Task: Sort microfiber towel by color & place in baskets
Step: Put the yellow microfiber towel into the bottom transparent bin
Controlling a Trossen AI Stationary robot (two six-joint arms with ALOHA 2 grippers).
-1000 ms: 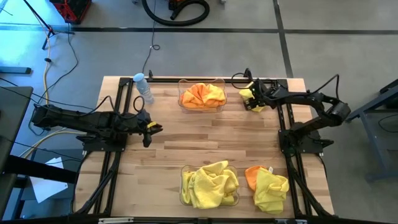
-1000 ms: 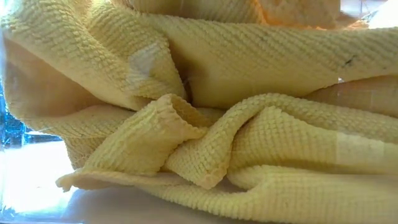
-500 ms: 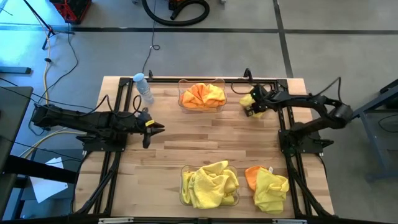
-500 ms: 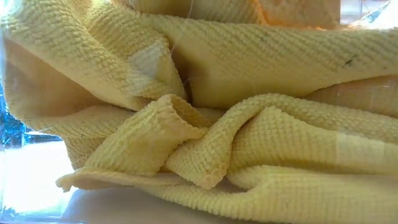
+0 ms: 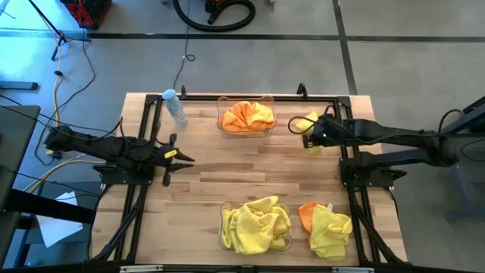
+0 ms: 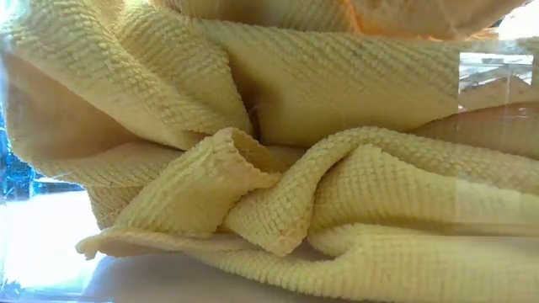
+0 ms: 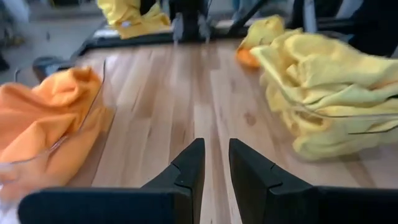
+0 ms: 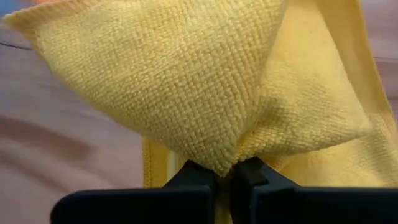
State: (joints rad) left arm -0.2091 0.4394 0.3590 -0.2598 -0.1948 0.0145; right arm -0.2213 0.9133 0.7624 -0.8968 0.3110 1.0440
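Observation:
My right gripper (image 5: 309,138) is at the table's far right, shut on a yellow towel (image 5: 305,123); that towel fills the right wrist view (image 8: 205,81). The far basket (image 5: 245,100) holds orange towels (image 5: 247,116). The near basket (image 5: 224,227) holds yellow towels (image 5: 256,224), which fill the low view (image 6: 269,168). A loose orange and yellow pile (image 5: 326,225) lies right of the near basket. My left gripper (image 5: 182,157) waits at mid-left, its fingers (image 7: 189,171) a narrow gap apart with nothing between them. My right gripper pinches a gathered fold of the yellow towel (image 8: 227,163) between its two fingers (image 8: 252,171). The cloth fans out beyond the fingertips in several layers. Whether the towel is clear of the table, I cannot tell.
A small water bottle (image 5: 175,108) stands at the far left of the table. Black rails run along the table's left (image 5: 136,182), right (image 5: 347,182) and far sides. Bare wood (image 5: 250,167) lies between the two baskets.
My right gripper has shut on the yellow towel at the far right and drawn a little toward the table's near edge, its arm stretching out flatter. The towel has bunched up at the fingers.

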